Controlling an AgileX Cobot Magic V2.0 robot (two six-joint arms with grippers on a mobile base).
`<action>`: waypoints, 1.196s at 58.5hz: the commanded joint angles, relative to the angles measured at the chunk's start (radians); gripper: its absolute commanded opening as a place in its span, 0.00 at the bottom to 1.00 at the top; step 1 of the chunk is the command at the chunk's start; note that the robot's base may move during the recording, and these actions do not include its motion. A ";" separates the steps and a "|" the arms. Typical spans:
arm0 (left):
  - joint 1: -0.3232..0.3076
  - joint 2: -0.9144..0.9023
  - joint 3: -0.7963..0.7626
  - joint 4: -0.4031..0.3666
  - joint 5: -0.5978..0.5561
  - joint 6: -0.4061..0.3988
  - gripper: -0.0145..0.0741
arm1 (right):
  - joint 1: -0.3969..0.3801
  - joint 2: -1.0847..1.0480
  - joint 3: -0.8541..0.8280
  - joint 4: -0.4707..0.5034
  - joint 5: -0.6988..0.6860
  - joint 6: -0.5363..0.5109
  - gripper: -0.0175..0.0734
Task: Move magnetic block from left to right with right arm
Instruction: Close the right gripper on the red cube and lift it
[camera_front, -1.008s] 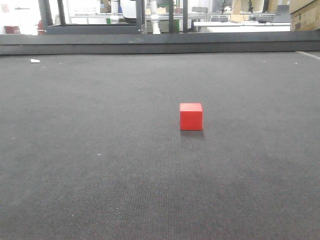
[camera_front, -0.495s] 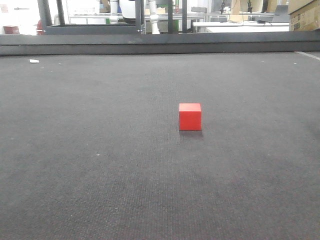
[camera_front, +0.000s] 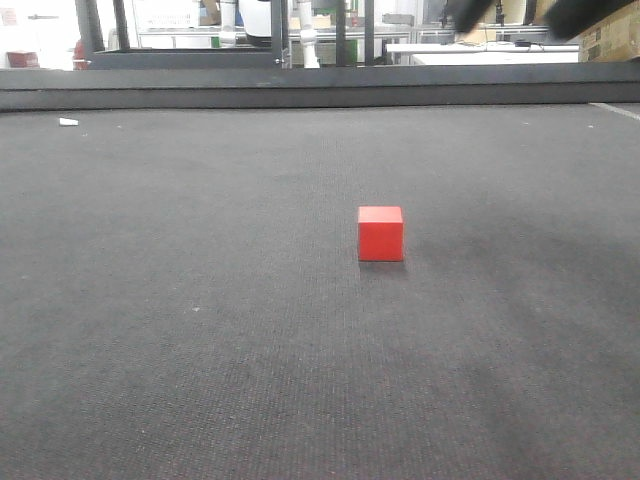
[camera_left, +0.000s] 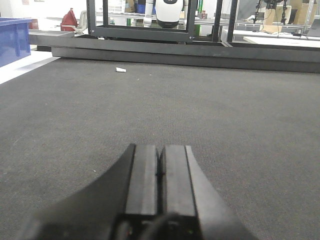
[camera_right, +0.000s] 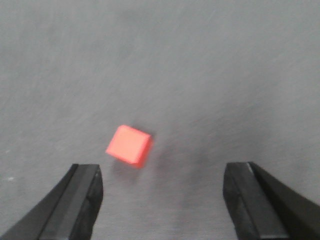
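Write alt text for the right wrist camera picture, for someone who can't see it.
A small red block lies on a gray mat, seen from above, just ahead of the open right claw, which does not touch it. The claw's two black tips frame the bottom corners, and the picture is slightly blurred.

Left gripper (camera_left: 161, 151): fingers pressed flat together with only a thin seam between them, pointing forward, roughly level and low. Right gripper (camera_right: 162, 170): aimed steeply downward, the two dark fingers spread wide apart, gripping nothing. Front view: blurred dark arm (camera_front: 575, 15) at top right edge.
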 joint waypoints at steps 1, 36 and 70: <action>-0.003 -0.012 0.011 -0.005 -0.090 -0.006 0.02 | 0.037 0.065 -0.121 -0.017 0.036 0.083 0.85; -0.003 -0.012 0.011 -0.005 -0.090 -0.006 0.02 | 0.149 0.459 -0.453 -0.236 0.315 0.431 0.85; -0.003 -0.012 0.011 -0.005 -0.090 -0.006 0.02 | 0.137 0.578 -0.467 -0.220 0.294 0.433 0.60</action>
